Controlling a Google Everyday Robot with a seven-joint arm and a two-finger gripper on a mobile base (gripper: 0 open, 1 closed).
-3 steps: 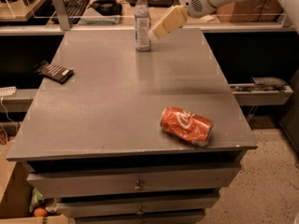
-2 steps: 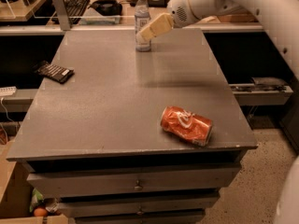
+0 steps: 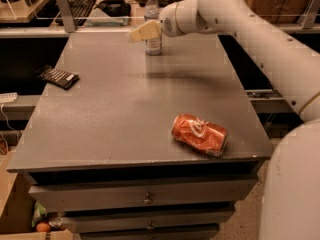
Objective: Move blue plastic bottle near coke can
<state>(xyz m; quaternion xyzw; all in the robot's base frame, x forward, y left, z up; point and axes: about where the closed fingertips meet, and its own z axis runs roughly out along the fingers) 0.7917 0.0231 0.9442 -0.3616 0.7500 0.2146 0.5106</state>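
The blue plastic bottle (image 3: 153, 45) stands upright at the far middle of the grey table (image 3: 115, 109); its white cap and pale label show. My gripper (image 3: 143, 32) is at the end of the white arm, which reaches in from the right. It hangs at label height, in front of the bottle and partly covering it. The coke can (image 3: 199, 134), dented and red-orange, lies on its side near the front right edge, far from the bottle.
A dark flat packet (image 3: 59, 77) lies at the table's left edge. A shelf behind holds a keyboard (image 3: 81, 4) and other dark items. Drawers (image 3: 145, 196) sit under the tabletop. My white arm (image 3: 260, 39) spans the right side.
The gripper has moved left, from right of the bottle to across its front. The bottle and the can have not moved.
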